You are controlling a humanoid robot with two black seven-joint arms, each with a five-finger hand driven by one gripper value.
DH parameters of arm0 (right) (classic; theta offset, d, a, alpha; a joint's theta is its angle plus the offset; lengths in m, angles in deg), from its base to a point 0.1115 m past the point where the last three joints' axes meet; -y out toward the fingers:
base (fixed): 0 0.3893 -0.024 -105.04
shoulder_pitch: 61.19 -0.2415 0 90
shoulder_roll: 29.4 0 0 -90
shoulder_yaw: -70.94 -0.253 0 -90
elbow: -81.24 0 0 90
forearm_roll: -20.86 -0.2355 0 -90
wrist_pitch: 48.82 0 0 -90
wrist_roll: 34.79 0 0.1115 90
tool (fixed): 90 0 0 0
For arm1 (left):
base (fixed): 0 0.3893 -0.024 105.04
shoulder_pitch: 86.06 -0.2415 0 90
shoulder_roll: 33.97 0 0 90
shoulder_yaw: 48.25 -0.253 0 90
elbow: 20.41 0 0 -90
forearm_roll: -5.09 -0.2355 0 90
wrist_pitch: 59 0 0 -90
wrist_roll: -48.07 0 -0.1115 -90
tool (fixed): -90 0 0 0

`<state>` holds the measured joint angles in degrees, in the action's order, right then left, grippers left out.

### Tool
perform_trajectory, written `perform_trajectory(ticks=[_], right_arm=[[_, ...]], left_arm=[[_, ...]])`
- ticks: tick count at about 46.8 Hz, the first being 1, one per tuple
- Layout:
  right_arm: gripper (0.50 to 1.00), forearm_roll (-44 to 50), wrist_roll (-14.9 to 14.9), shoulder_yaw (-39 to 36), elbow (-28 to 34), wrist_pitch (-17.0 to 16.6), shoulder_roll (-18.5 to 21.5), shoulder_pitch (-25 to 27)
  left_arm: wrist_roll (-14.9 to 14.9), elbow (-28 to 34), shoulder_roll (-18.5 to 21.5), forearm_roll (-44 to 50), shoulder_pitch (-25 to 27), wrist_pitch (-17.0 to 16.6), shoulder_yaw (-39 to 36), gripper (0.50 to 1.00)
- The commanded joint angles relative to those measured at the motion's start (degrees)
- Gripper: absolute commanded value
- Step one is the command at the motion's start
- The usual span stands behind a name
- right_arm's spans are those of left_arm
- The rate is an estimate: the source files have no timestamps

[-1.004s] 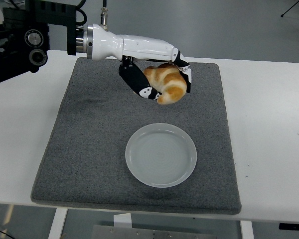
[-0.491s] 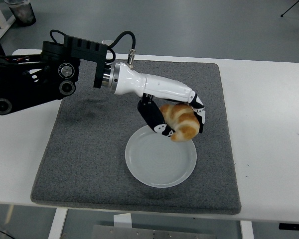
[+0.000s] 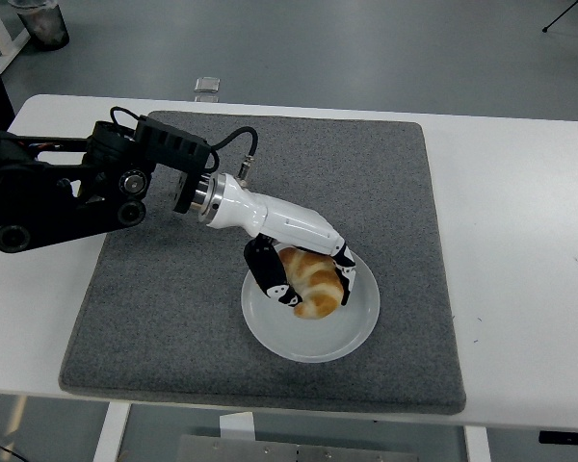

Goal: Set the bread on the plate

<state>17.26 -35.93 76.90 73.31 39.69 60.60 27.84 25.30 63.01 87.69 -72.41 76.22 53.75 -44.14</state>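
Nearly there: left hand (image 3: 303, 279) wrapped round bread (image 3: 313, 282), low over plate (image 3: 362, 322). Just needs letting go.

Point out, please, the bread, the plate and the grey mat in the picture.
bread (image 3: 313, 282): head view, on its golden upper crust between the hand's fingers.
plate (image 3: 352, 332): head view, on the bare right part of its inside, near the rim.
grey mat (image 3: 173, 318): head view, on its bare left part.

Mat (image 3: 173, 289): grey felt, spread across the middle of the white surface (image 3: 520, 250).
Container (image 3: 40, 24): dark, on the floor, upper left corner.
Small grey object (image 3: 207, 87): on the floor, top centre-left.
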Motion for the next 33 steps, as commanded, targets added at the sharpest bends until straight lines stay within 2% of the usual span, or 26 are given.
perform_trajectory(ticks=[1, 12, 20, 33], right_arm=[[0.954, 0.0, 0.0, 0.0, 0.0, 0.0, 0.0, 0.0], [0.952, 0.0, 0.0, 0.0, 0.0, 0.0, 0.0, 0.0], [0.954, 0.0, 0.0, 0.0, 0.0, 0.0, 0.0, 0.0], [0.952, 0.0, 0.0, -0.1, 0.0, 0.0, 0.0, 0.0]], left_arm=[[0.1, -0.6, 0.1, -0.7, 0.1, 0.0, -1.1, 0.5], [0.5, -3.9, -0.8, -4.1, -0.3, -0.3, -3.8, 0.5], [1.7, -6.8, -3.6, -6.2, -0.9, -0.6, -4.0, 0.5], [1.9, -8.4, -6.7, -8.8, -2.1, -1.0, -4.0, 0.5]])
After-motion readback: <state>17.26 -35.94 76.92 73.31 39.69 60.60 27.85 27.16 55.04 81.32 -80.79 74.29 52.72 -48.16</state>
